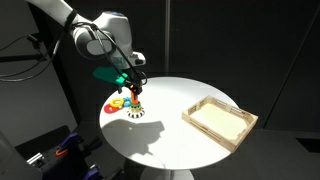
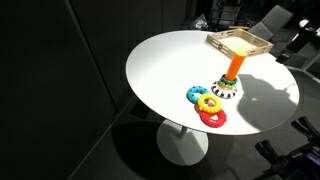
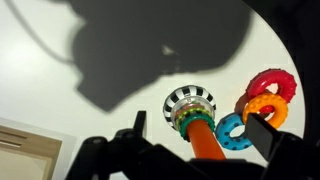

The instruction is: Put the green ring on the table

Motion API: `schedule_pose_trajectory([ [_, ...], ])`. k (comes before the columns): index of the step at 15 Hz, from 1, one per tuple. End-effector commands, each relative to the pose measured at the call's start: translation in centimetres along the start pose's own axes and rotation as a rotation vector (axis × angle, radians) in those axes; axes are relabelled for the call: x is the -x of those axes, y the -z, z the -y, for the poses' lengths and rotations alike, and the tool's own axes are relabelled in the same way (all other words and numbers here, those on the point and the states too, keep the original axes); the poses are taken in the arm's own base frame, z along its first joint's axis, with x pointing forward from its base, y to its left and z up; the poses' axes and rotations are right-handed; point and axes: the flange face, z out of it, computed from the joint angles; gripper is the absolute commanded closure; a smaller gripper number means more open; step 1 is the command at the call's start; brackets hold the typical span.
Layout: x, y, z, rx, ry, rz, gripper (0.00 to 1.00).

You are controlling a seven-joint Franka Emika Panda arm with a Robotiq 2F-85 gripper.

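The room is dark. Hard overhead light hits only the table (image 1: 200,95), and its white top glares nearly featureless in both exterior views. In an exterior view a soft shadow (image 1: 150,152) lies at the table's 7 o'clock; in an exterior view another (image 2: 262,100) lies at 3 o'clock. In the wrist view a broad shadow (image 3: 150,50) fills 12 o'clock, and the foreground at 6 o'clock is black and blurred.

A shallow wooden tray (image 1: 205,132) with a pale inside sits apart from a toy stacking post. The post is an orange peg (image 2: 233,68) standing upright on a round base with black and white stripes (image 3: 188,102). Just beside the base, three loose rings lie flat in a tight cluster: a blue ring (image 2: 196,94), a yellow ring (image 2: 210,103) in the middle, and a red ring (image 2: 213,118). A dark backdrop (image 1: 230,40) fills the space behind.
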Motion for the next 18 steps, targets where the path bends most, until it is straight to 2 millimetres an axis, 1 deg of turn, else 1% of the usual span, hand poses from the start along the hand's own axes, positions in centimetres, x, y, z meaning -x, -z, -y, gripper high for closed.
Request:
schedule_pose_trajectory([
  [1,-1.3,-2.0,0.7,-0.005,0.041,-0.043,0.0],
  [5,-2.3,-4.3,1.9,-0.022,0.072,-0.061,0.0],
  [8,-2.8,-5.9,2.4,-0.017,0.096,-0.058,0.0],
  [9,-2.9,-6.2,2.5,-0.023,0.095,-0.055,0.0],
  [10,-2.1,-5.8,2.8,-0.017,0.079,-0.04,0.0],
  [12,-2.3,-6.4,3.0,-0.018,0.083,-0.033,0.0],
  [16,-2.5,-6.5,2.8,-0.017,0.081,-0.035,0.0],
  [18,-2.8,-6.9,2.8,-0.007,0.077,-0.052,0.0],
])
